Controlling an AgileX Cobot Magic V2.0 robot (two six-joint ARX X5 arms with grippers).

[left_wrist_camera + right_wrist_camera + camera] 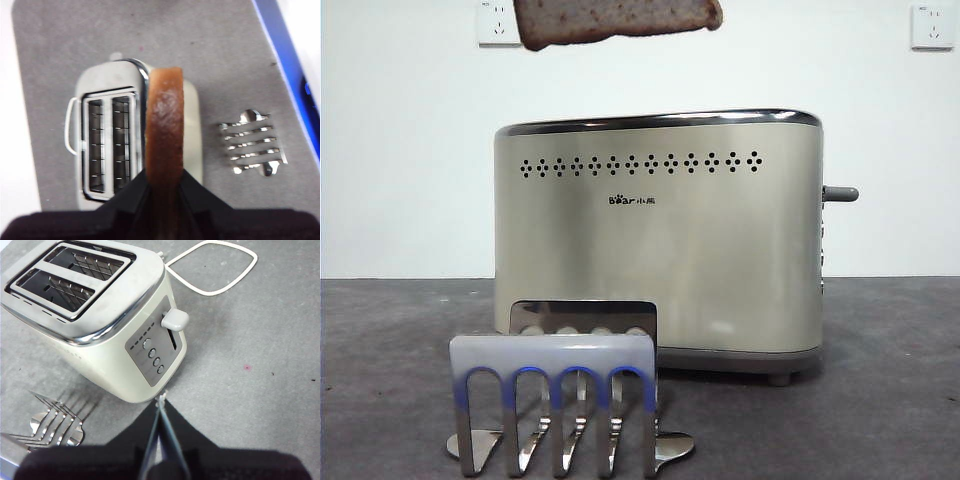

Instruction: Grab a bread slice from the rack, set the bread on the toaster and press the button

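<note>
My left gripper (pixel 164 187) is shut on the slice of bread (pixel 164 127), a brown slice held on edge high above the toaster (pixel 107 140). In the front view the slice of bread (pixel 617 20) hangs at the top edge, well above the cream toaster (pixel 660 245). Both toaster slots show bare wire. The metal rack (pixel 555 400) stands in front of the toaster with nothing between its loops; it also shows as the rack (pixel 252 150) beside the toaster. The grey button (pixel 840 194) sticks out of the toaster's right end. My right gripper (pixel 161 405) is shut, close to that end above the button (pixel 175 319).
A white power cord (pixel 212 270) loops on the grey table behind the toaster. A row of round knobs (pixel 153 356) sits beside the lever slot. Two wall sockets (pixel 932 27) are on the white wall. A blue strip (pixel 287 65) borders the table.
</note>
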